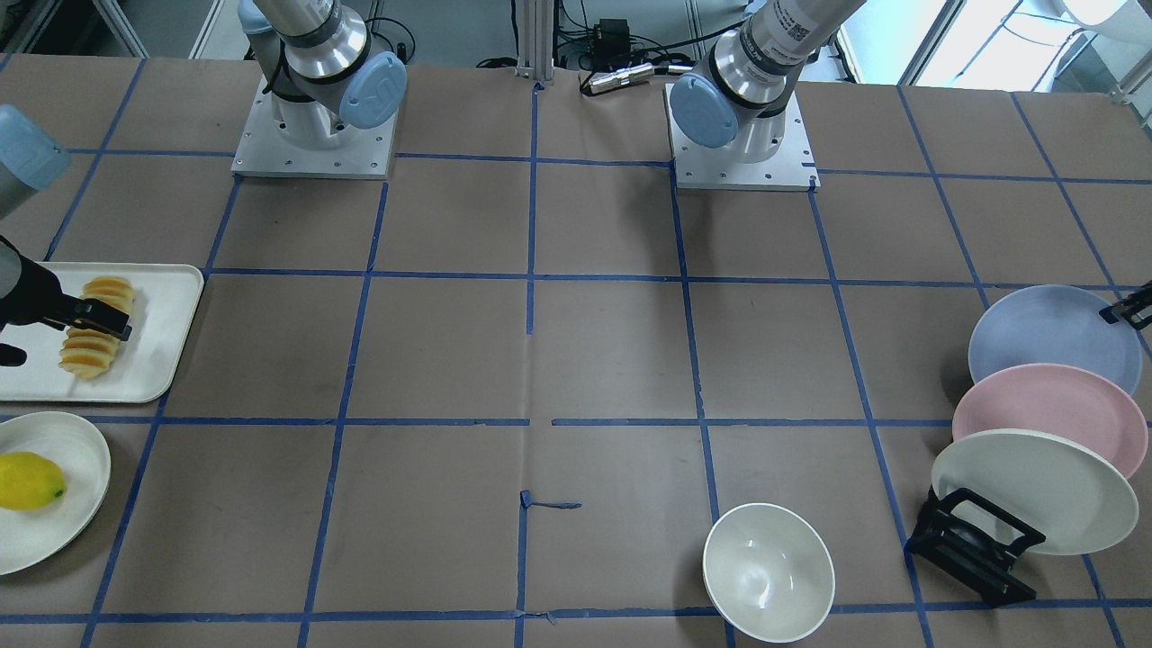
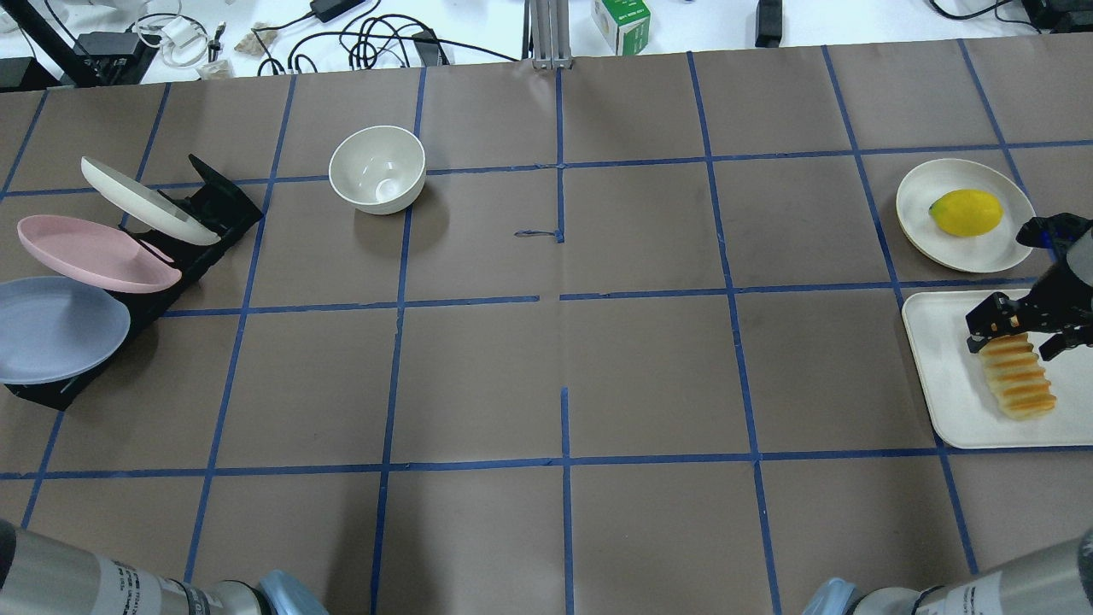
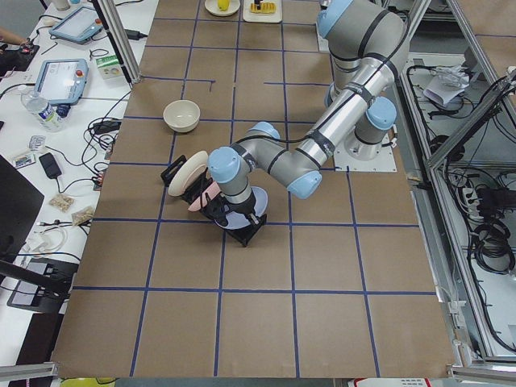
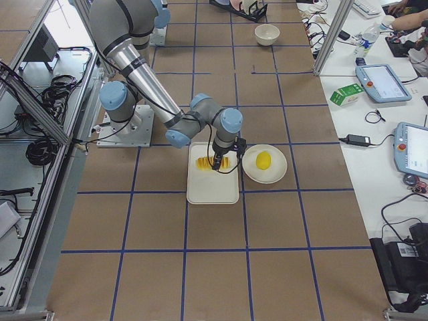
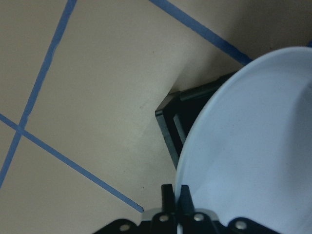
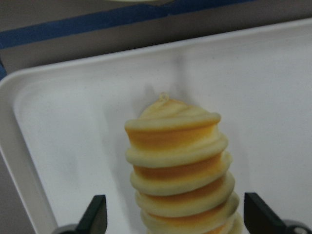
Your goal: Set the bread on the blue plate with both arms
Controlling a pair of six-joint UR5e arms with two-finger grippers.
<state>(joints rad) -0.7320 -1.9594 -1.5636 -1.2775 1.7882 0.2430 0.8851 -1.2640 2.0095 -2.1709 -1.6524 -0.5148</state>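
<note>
the table (image 2: pixel 478 384) is covered in brown paper and marked into squares by blue tape. beyond its far edge in the overhead view runs a white bench with cables and a green carton (image 2: pixel 621 23). the side views show metal frame posts and tablets on the bench.

counted in the overhead view: two arms, one rack (image 2: pixel 213 201), four plates, one bowl (image 2: pixel 377 166), one tray (image 2: pixel 948 401), one lemon (image 2: pixel 965 212), one bread (image 2: pixel 1016 384).

the rack stands at 9 o'clock on the table and holds three tilted plates in a row: cream plate (image 2: pixel 145 201), pink plate (image 2: pixel 85 252), blue plate (image 2: pixel 51 329) nearest the robot. the fourth plate (image 2: pixel 922 231) lies at 2 o'clock under the lemon. the bowl sits at 11 o'clock.

the bread lies on the tray at 3 o'clock, well apart from the blue plate. the right claw (image 6: pixel 178 214) is spread wide astride the loaf's end and grips nothing. the left claw (image 5: pixel 176 195) is nearly closed, its fingers pinching the blue plate's rim.
</note>
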